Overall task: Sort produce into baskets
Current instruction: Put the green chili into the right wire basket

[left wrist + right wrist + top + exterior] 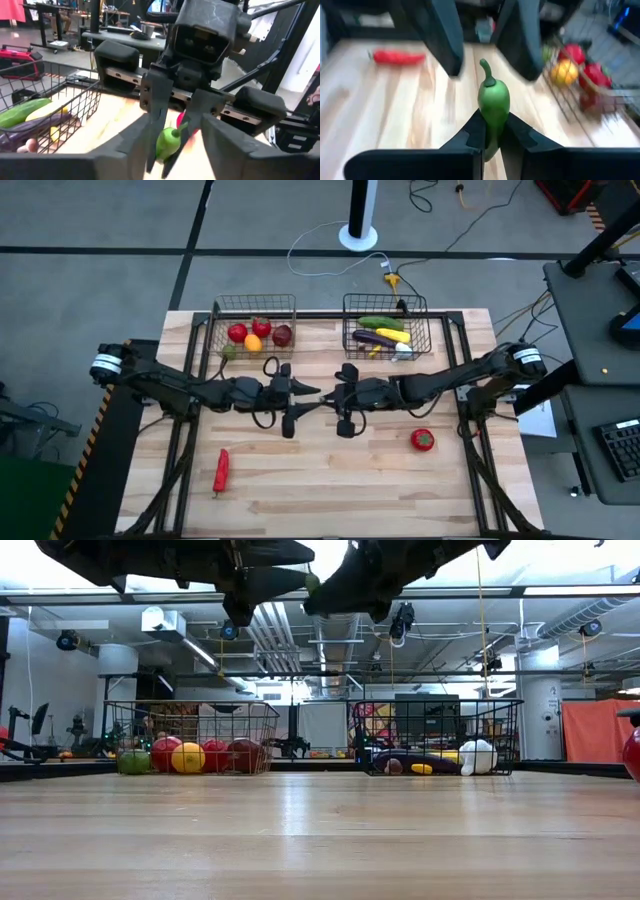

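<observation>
**We pass a green pepper from hand to hand**

Green pepper (493, 107) sits right in front of our right wrist camera. Our right gripper (492, 131) has its fingers clamped on it, stem up. We hold it high over the middle of the table (330, 480), because our left gripper (300, 390) is right there, tip to tip with the right one. Our left fingers (222, 142) are apart, one on each side of the pepper. We think this is a hand-off, so the pepper can go to the other side.

The left basket (254, 308) holds round things: red, orange and dark red. The right basket (385, 305) holds long things: green, purple, yellow, and one white. The pepper is long and green, so which basket it goes to is hard for us to say.

A red pepper (221, 469) and a tomato (422, 440) wait on the table.

From above, the pepper is too small to see between our grippers. In the low view the tomato is cut off at the edge.
</observation>
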You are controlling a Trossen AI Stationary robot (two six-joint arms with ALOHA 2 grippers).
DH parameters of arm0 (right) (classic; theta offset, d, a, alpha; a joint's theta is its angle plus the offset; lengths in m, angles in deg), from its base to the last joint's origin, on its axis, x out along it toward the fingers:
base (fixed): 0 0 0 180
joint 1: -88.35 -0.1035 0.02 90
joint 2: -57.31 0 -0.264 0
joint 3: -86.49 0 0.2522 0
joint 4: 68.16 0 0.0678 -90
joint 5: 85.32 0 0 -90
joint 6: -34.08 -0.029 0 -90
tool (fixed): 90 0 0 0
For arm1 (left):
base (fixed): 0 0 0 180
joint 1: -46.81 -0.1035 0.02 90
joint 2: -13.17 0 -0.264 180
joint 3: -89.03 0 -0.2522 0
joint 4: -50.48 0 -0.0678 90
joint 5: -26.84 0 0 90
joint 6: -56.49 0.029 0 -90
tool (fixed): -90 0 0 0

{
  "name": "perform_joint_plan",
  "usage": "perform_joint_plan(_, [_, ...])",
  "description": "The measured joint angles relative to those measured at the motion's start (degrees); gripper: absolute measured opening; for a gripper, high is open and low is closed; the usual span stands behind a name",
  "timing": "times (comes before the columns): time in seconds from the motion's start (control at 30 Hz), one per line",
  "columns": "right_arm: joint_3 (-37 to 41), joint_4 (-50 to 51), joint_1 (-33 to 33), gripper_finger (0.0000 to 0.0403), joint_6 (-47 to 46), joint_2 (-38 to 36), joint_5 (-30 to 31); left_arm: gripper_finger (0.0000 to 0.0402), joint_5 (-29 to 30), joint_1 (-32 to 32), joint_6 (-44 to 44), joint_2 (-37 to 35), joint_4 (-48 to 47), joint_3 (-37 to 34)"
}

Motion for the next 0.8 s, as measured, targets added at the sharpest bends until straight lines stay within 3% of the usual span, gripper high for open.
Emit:
perform_joint_plan(0.17, [-8.64, 26.25, 2.12, 0.0031, -1.91, 0.00, 7.32, 0.0210, 0.00, 0.47, -1.33, -1.10, -4.57, 0.07])
perform_joint_plan(0.27, [-14.60, 42.57, 4.92, 0.0032, -2.78, 0.00, 13.34, 0.0223, 0.00, 1.09, -3.67, -1.75, -8.92, 0.05])
perform_joint_plan(0.37, [-19.36, 53.68, 10.02, 0.0032, -3.19, 0.00, 15.26, 0.0226, 0.00, 2.04, -6.20, -2.02, -11.48, 0.05])
perform_joint_plan(0.5, [-22.49, 59.27, 21.45, 0.0032, -3.93, 0.00, 11.42, 0.0226, 0.00, 3.74, -8.08, -2.00, -12.26, 0.03])
perform_joint_plan(0.63, [-22.40, 59.12, 34.86, 0.0032, -6.47, 0.72, 1.71, 0.0226, 0.47, 5.85, -8.76, -2.00, -12.10, 0.03])
perform_joint_plan(0.8, [-20.29, 59.43, 48.20, 0.0033, -6.35, 5.30, -6.91, 0.0226, 5.84, 8.58, -9.25, -1.98, -12.09, 0.03])
